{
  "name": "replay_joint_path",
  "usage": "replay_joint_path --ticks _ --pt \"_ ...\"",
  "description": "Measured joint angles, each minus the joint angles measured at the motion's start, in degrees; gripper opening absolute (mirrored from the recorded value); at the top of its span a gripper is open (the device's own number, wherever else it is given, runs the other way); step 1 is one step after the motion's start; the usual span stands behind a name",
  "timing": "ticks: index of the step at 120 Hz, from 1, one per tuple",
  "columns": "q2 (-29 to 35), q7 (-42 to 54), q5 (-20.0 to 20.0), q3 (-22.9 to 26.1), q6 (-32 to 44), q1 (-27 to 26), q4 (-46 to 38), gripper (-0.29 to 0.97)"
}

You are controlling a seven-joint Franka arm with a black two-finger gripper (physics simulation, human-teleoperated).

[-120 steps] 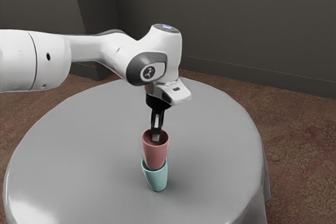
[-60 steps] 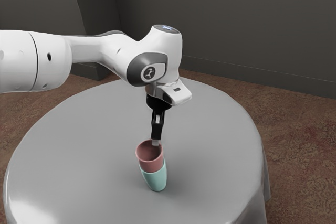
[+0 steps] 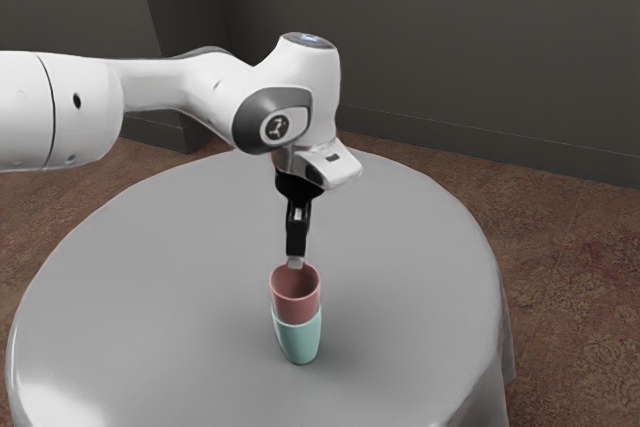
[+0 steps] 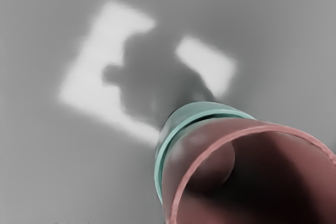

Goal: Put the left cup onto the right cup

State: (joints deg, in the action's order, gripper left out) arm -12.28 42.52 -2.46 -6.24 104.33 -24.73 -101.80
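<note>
A pink cup (image 3: 296,294) stands upright, nested inside a teal cup (image 3: 299,341) near the front of the round grey table (image 3: 150,267). My gripper (image 3: 294,261) hangs straight down over the far side of the pink cup's rim, its tips right at rim height, open and holding nothing. In the wrist view the pink cup's mouth (image 4: 252,177) looms just under my hand, with the teal cup's rim (image 4: 205,111) ringing it from outside.
The table top around the stacked cups is bare grey, with bright light patches and my hand's shadow (image 4: 152,77) beside the cups. The table's front edge lies out of frame below the cups in the exterior view.
The pink cup left my fingers, dropped deeper into the teal cup, tilted briefly, and now sits upright. My hand has lifted slightly, so the tips stand at the rim rather than inside.
</note>
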Motion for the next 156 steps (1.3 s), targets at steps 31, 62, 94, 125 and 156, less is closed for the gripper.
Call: replay_joint_path --ticks 31,62,94,125,156 --pt "1.89 0.16 -0.14 0.00 0.00 0.89 0.00 0.67" --pt "3.83 0.82 -0.38 -0.09 -0.12 3.22 0.13 0.68" --pt "5.38 1.46 -3.29 -0.09 -0.17 7.35 0.10 0.68" --pt "8.25 2.14 -5.43 -0.17 -1.47 12.83 0.42 0.68" --pt "9.89 3.69 -5.81 -0.99 -5.40 16.31 3.73 0.68"
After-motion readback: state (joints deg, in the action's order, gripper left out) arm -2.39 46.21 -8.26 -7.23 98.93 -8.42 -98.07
